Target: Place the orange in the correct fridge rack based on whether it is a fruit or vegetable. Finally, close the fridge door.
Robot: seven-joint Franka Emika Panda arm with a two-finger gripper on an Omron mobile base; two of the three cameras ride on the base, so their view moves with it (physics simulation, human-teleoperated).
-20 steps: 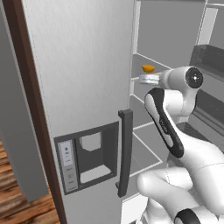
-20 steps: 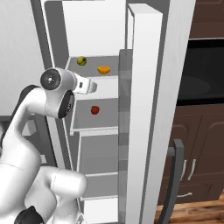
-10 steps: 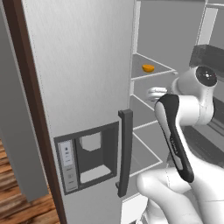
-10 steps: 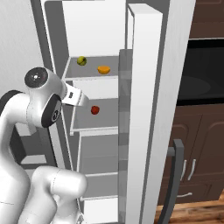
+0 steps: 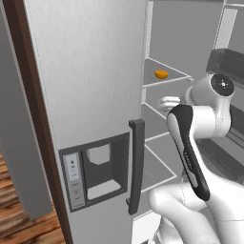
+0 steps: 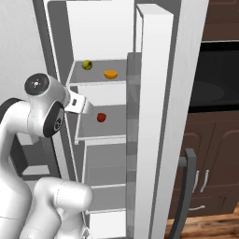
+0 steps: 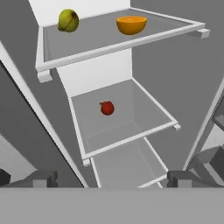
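Orange [image 7: 131,24] sits on top rack [image 7: 52,63] beside green fruit [image 7: 68,20]. Gripper [image 7: 111,178] empty, fingers spread, outside shelves. Door [image 6: 156,116] open. Risk: arm between shelves and door, wide swing could clip elbow.

Both base views look forward past the arm into the open fridge (from opposite sides), sharing the orange [image 5: 161,74] on the fridge rack [image 6: 93,82]; the hand view faces those shelves closer up.
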